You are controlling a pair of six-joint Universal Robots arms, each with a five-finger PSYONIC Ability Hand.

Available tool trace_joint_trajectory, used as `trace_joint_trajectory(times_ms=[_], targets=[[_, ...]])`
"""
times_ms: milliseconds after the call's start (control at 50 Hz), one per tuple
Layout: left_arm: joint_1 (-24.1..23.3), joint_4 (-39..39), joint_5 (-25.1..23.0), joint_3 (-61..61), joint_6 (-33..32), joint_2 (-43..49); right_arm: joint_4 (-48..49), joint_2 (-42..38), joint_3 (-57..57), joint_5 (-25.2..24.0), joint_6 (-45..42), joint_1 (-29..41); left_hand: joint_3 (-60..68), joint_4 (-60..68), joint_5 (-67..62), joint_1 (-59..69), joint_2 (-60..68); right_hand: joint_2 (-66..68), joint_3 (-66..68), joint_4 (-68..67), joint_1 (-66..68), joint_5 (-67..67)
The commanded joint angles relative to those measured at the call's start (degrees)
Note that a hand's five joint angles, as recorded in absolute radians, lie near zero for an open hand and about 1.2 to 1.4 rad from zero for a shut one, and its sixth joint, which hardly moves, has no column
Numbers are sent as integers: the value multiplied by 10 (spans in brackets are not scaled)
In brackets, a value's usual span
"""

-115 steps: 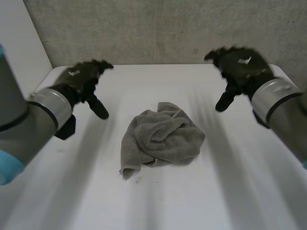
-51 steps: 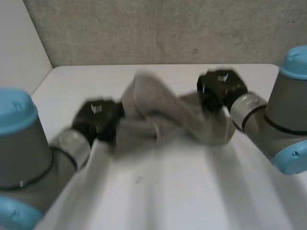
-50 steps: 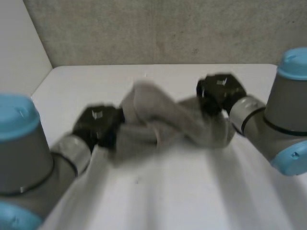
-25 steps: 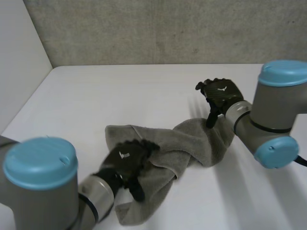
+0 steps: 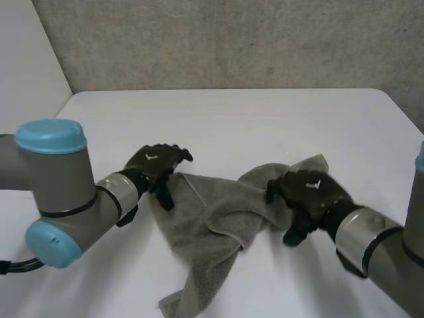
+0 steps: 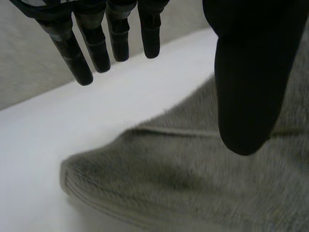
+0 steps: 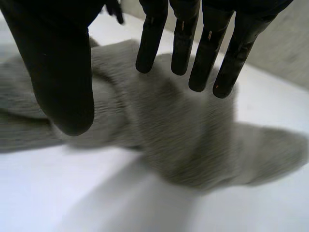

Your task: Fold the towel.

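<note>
I read the towel [image 5: 212,218] as grey terry cloth, nappy and matt, with a ribbed hem. The bench [image 5: 232,126] looks smooth, matt white. Across the upper frame, the wall [image 5: 232,40] is rough and grey.

You see a white table [image 5: 265,116], matte top, rounded far corners, one grey towel [image 5: 211,222] lying on its near half, crumpled and partly spread, folds bunched mid-cloth, one narrow end trailing toward the near edge

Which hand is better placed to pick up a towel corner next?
Probably the left hand: a flat corner of the towel lies just below its open fingers. The right hand is open over a bunched, twisted part.
</note>
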State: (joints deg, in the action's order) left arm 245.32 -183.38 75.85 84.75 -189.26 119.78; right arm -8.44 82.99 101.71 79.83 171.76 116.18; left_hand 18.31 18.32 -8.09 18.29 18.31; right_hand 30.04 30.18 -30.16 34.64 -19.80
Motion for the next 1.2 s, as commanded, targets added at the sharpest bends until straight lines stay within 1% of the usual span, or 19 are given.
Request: trace_joint_trajectory(times_ms=[20,160,320,360,480,520,540,580,680,760,800,900,1080,1100,1120,1140,1160,1180,1200], targets=[[5,-5,-24,-45,-77,76,12,-22,27,-26,81,11,44,43,-46,44,43,24,23,-23,-22,-27],[5,-3,-25,-84,-78,114,74,-51,31,-24,100,28,60,60,-63,61,60,-58,-60,59,-104,56],[-1,-6,-25,-107,-79,135,111,-121,9,-23,129,38,92,92,-95,93,92,-117,-119,118,-163,115],[-3,-7,-25,-118,-78,140,129,-150,-7,-18,135,48,104,104,-106,104,104,-161,-162,162,-207,158],[-5,-6,-25,-131,-77,150,154,-180,-28,6,140,56,126,126,-128,126,126,-161,-162,162,-207,158],[-5,-6,-25,-137,-77,154,174,-192,-42,31,141,62,126,126,-128,126,126,-153,-154,154,-199,150],[-5,-6,-25,-137,-77,154,174,-192,-42,31,141,63,126,126,-128,126,126,-153,-154,154,-198,150],[-6,-6,-25,-142,-77,157,193,-204,-56,53,142,65,128,127,-130,128,128,-144,-145,145,-190,142],[-7,-7,-24,-155,-76,165,211,-228,-84,71,147,69,126,126,-128,126,126,-131,-132,132,-177,128],[-7,-7,-24,-158,-75,166,212,-252,-107,77,169,70,124,124,-126,124,124,-114,-115,115,-160,111],[-7,-7,-23,-159,-75,166,208,-273,-126,77,202,70,124,124,-126,124,124,-99,-100,100,-145,96],[-7,-6,-23,-158,-74,165,207,-294,-146,77,232,71,119,119,-121,119,119,-97,-98,98,-143,95],[-7,-6,-22,-158,-72,164,207,-302,-165,78,242,83,114,114,-116,114,114,-84,-85,85,-129,81],[-6,-7,-22,-158,-72,165,207,-305,-165,78,244,82,114,114,-116,114,114,6,5,-5,-40,-9],[-6,-7,-22,-158,-72,165,209,-307,-165,80,244,82,114,114,-116,114,114,146,144,-144,100,-148],[-6,-7,-22,-158,-72,164,209,-307,-165,80,244,82,114,114,-116,114,114,147,146,-146,101,-149],[-6,-7,-22,-158,-71,164,213,-305,-160,84,245,82,114,114,-116,114,114,275,274,-274,229,-278],[-6,-7,-22,-158,-71,164,213,-305,-160,84,245,82,114,114,-116,114,114,276,275,-275,230,-279],[-6,-7,-21,-158,-71,163,214,-298,-155,94,245,79,114,114,-116,114,114,431,430,-430,385,-434]])
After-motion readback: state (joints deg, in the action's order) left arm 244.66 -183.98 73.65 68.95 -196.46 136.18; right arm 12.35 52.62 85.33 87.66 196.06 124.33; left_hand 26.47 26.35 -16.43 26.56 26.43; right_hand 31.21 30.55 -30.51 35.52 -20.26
